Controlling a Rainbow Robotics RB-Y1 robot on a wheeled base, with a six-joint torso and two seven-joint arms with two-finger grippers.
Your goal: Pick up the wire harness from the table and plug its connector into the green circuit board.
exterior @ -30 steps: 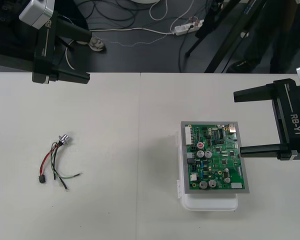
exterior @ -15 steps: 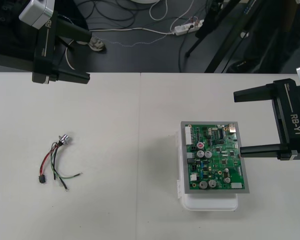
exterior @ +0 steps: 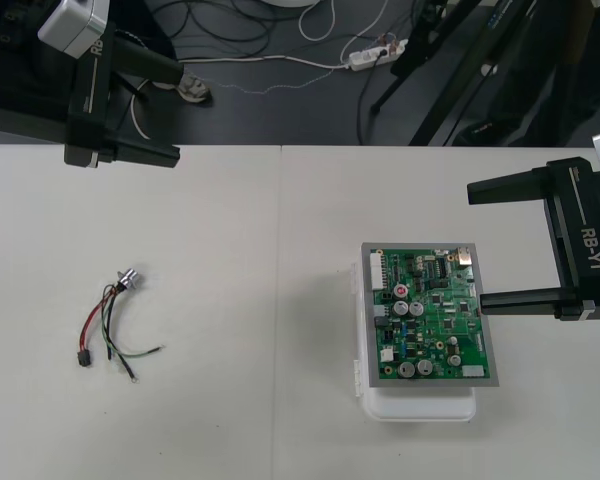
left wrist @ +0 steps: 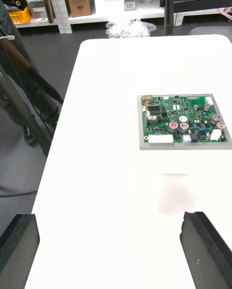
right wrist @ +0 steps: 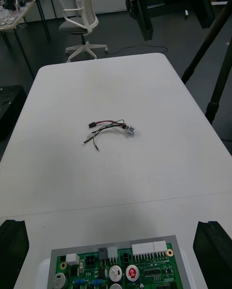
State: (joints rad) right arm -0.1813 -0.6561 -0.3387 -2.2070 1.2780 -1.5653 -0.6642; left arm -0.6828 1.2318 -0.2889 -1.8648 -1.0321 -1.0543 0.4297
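Green board [exterior: 430,315] sat on a white base [exterior: 420,405] on the light tabletop [exterior: 260,230]. All positions below are given from the board.

Harness [exterior: 110,320]: it lay flat on the tabletop, well apart from the board, on the left-arm side. Nothing gripped it. The black plug [exterior: 83,357] formed the end farther from the board and rested on the tabletop. The metal socket [exterior: 130,279] formed the end slightly nearer the board. Red, black and green wires curved between the two ends. Two loose wire ends pointed toward the board.

Left claw [exterior: 177,113]: it hung over the tabletop's far edge, well apart from the board and on the harness side of it. Its fingers [left wrist: 19,245] stood wide apart with nothing between them.

Right claw [exterior: 475,245]: it hung just beside the board's right edge. One fingertip was near the middle of that edge, and the other was off the board's far right corner. Its fingers [right wrist: 212,245] stood wide apart and held nothing. In the right wrist view, one edge of the board lay between the two fingers, and the harness lay on the tabletop beyond the board.
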